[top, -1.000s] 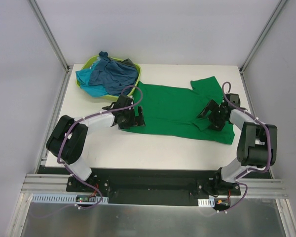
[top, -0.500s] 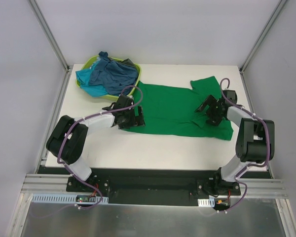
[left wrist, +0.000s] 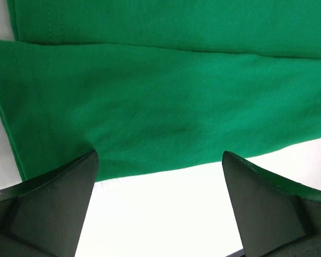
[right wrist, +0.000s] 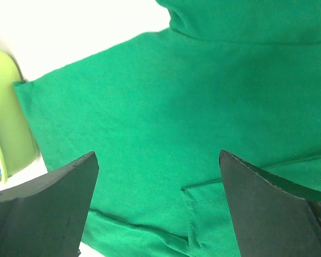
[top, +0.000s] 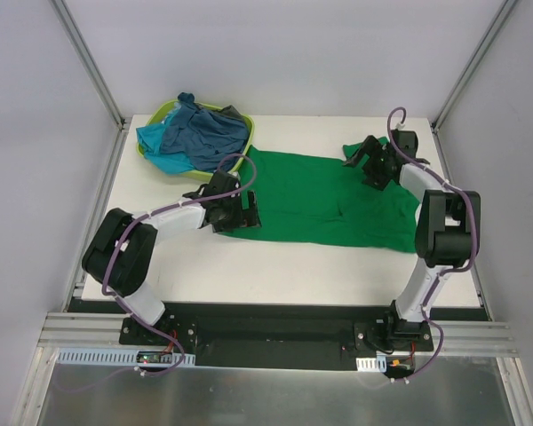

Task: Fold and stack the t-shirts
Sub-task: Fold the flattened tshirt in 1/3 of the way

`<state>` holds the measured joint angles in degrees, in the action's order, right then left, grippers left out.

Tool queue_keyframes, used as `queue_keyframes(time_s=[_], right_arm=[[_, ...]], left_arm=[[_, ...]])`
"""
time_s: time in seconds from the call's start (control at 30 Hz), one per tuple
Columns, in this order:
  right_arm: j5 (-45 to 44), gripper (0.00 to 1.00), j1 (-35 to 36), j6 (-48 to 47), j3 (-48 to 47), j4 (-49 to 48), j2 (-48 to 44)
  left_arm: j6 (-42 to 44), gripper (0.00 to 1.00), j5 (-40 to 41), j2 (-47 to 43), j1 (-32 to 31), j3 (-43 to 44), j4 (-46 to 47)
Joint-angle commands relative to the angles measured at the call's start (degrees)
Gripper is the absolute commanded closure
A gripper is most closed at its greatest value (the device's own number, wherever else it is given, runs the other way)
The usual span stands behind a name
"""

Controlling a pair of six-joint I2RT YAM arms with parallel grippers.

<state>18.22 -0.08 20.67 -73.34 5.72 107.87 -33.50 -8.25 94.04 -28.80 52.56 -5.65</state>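
Note:
The bright green t-shirt (top: 315, 197) lies spread across the middle of the white table, its hem toward the left. My left gripper (top: 238, 212) is open and empty at the shirt's near left edge; the left wrist view shows green cloth (left wrist: 166, 96) just beyond the fingertips (left wrist: 69, 182) and bare table between them. My right gripper (top: 366, 160) is open and empty, raised over the shirt's far right part near a sleeve; the right wrist view shows the shirt (right wrist: 166, 118) below. Dusty blue (top: 200, 133) and turquoise (top: 151, 142) shirts are heaped in the basket.
The lime-green plastic basket (top: 160, 114) stands at the far left corner of the table, its rim also in the right wrist view (right wrist: 8, 118). Grey walls and metal posts surround the table. Purple cables loop from both arms.
My right gripper has moved from the shirt's near right side up and away to its far right part. The right side of the shirt now lies flatter. The left arm has stayed put.

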Motion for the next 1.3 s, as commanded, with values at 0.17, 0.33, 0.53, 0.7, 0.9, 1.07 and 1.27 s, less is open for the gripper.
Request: queue_keyframes(time_s=[0.17, 0.33, 0.53, 0.7, 0.9, 1.07, 1.27], right_arm=[[-13.2, 0.04, 0.0, -8.6, 3.2, 19.8, -14.3], [-16.5, 0.04, 0.0, -9.6, 14.9, 20.5, -20.5], [-14.5, 0.03, -4.2, -9.2, 17.3, 20.7, -15.9], [-15.6, 0.04, -7.3, -9.6, 21.7, 22.9, -18.5], [-14.5, 0.04, -12.9, -8.0, 29.0, 26.5, -24.4], [-14.6, 0.04, -13.6, -6.9, 34.0, 27.2, -31.4], [-21.1, 0.04, -14.3, -6.2, 38.8, 29.9, -41.5]], left_arm=[[1.8, 0.01, -1.7, -4.4, 0.1, 1.8, -2.2], [2.6, 0.01, -1.8, -1.0, 0.0, 6.5, -2.2], [3.0, 0.01, -3.3, 5.5, 0.0, 10.9, -2.2], [2.9, 0.01, -4.6, 6.8, -0.2, 9.4, -2.2], [1.6, 0.01, -5.7, 4.9, -1.9, 5.3, -2.2], [-1.0, 0.01, -4.5, 0.4, -5.8, -1.0, -2.3], [-6.5, 0.01, -0.5, -7.2, -10.1, -9.7, -3.6]])
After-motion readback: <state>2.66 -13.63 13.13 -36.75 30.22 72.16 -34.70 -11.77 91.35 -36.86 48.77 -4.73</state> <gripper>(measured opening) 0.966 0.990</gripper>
